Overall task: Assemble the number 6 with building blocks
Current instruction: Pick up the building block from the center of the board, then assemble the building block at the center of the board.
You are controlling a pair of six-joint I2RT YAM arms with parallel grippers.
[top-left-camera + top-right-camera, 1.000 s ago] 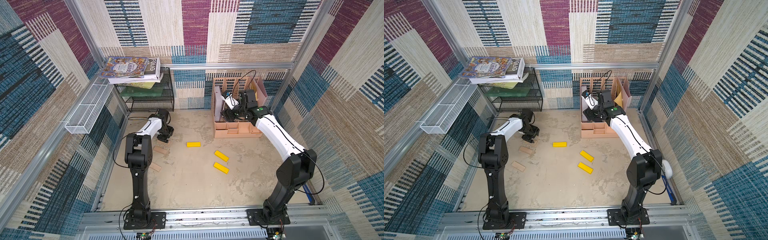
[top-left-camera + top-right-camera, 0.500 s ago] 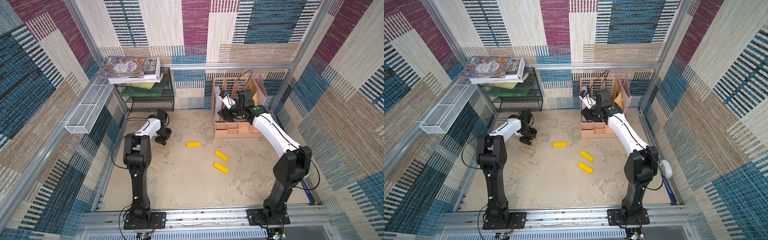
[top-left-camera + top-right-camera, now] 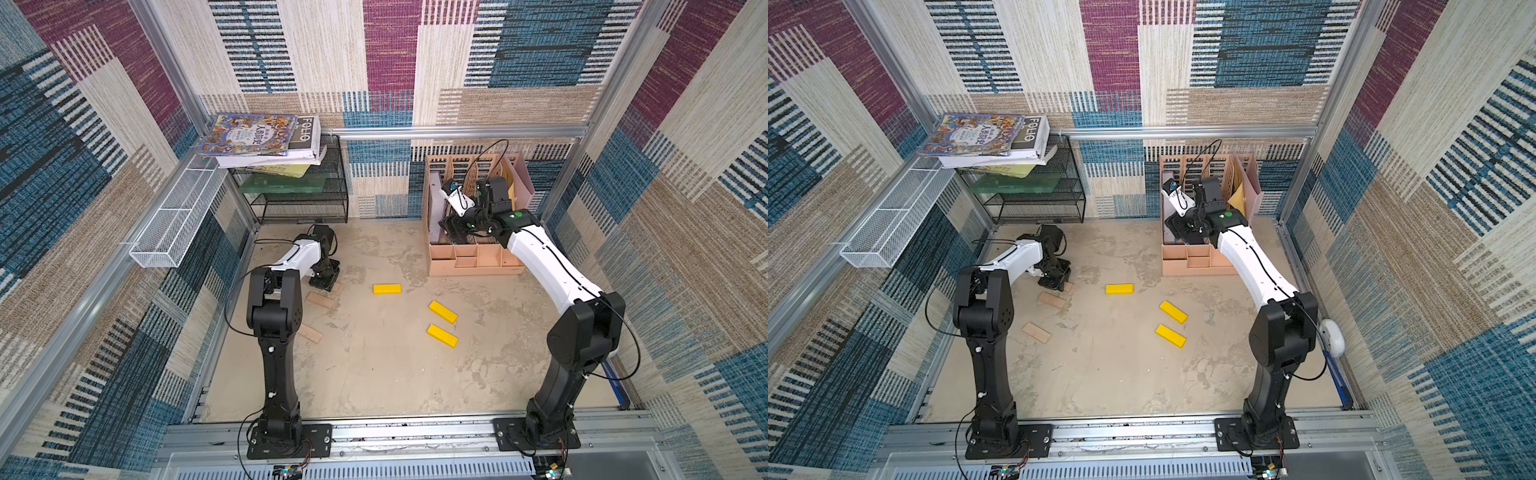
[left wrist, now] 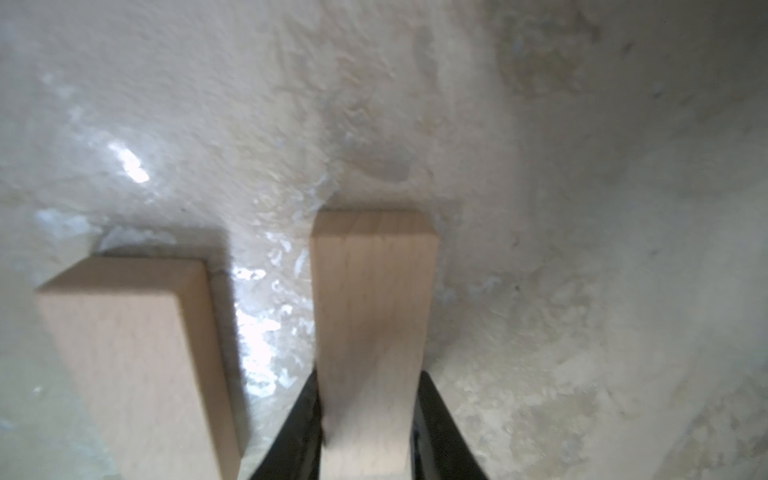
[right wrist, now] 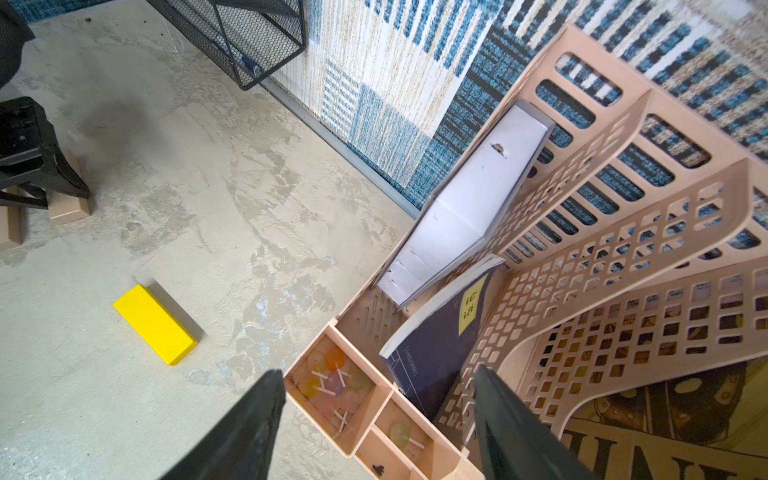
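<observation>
In a top view: left gripper (image 3: pixel 325 284) down on a pale bar (image 3: pixel 336 287); three yellow bars (image 3: pixel 387 289) lie loose, unjoined. Left wrist: jaws clamped across that bar's width. Looks light, stiff, smooth, so a side grip suits. Right wrist: right gripper (image 5: pixel 378 372) spread, empty, over organiser (image 5: pixel 582 249).

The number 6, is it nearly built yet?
Nothing is joined yet. The three bright yellow rectangular blocks lie apart on the floor, and two pale wooden bars lie loose. In hand: the left tool is shut on a third pale wooden bar. The right tool is open and empty. All six still need arranging.
</observation>
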